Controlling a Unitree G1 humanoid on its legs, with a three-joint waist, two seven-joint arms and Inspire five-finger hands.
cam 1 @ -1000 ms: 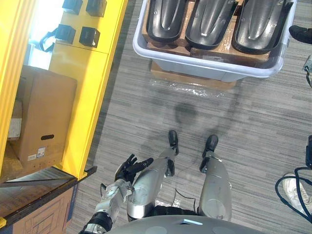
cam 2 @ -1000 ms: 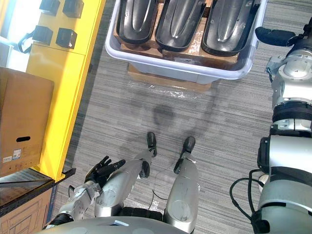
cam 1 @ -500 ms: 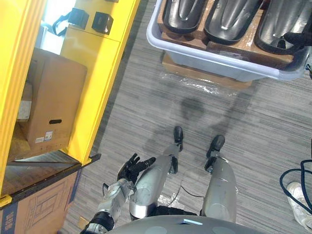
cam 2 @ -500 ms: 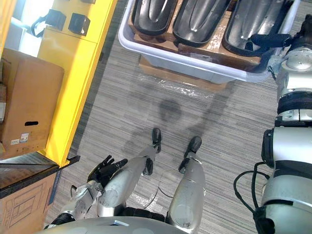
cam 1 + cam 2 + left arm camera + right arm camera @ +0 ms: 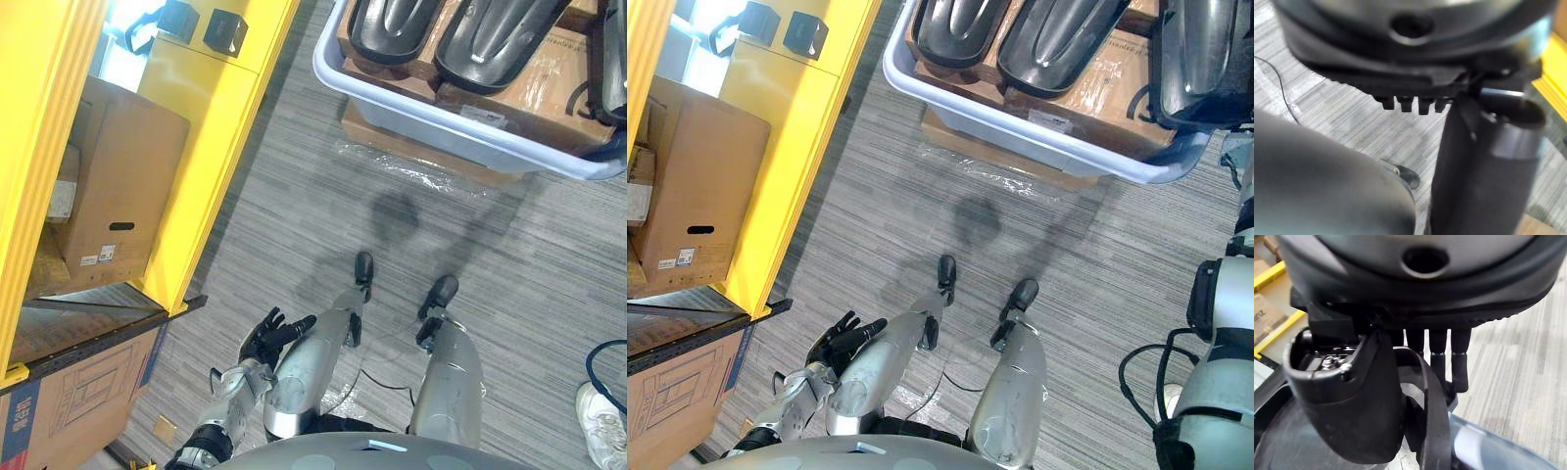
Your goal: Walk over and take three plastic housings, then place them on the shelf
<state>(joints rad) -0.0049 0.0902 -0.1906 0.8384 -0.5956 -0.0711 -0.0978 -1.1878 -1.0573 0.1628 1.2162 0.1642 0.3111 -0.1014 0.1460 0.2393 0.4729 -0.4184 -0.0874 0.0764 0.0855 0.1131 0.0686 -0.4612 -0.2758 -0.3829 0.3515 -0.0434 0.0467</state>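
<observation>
— Underfoot?
— Grey striped carpet floor (image 5: pixel 294 215) right across the room. Along the left, a tall yellow metal shelf frame (image 5: pixel 201 147) with small black boxes (image 5: pixel 224 31) fixed to its face. Inside it, a brown cardboard box with a slot handle (image 5: pixel 122 186) on a worn wooden shelf board (image 5: pixel 69 328). Below that, a printed cardboard carton (image 5: pixel 73 411), partly cut off at the corner.

— And ahead?
— A pale grey plastic tub (image 5: pixel 441 122) on a flat cardboard base (image 5: pixel 392 142), with crinkled clear film (image 5: pixel 411 174) on the carpet just in front. Inside the tub, cardboard lining and long black moulded plastic housings (image 5: pixel 392 24), hollow side up, side by side.

— All lying alike?
— Two lying parallel. At the tub's right end, a third housing (image 5: pixel 1205 54) set at a different angle. Far ends of all three cut off at the top edge.

— Hands?
— Seen from its own wrist, the right hand (image 5: pixel 1415 316) pinching the rim of the third housing just inside the tub's wall: thumb on one side, fingers (image 5: pixel 1459 367) on the other. How firmly, impossible to tell. Low by the left side, the left hand (image 5: pixel 266 336), fingers loosely spread, holding nothing.

— Anything else?
— A white shoe (image 5: pixel 602 416) at the lower right corner, half cut off.
</observation>
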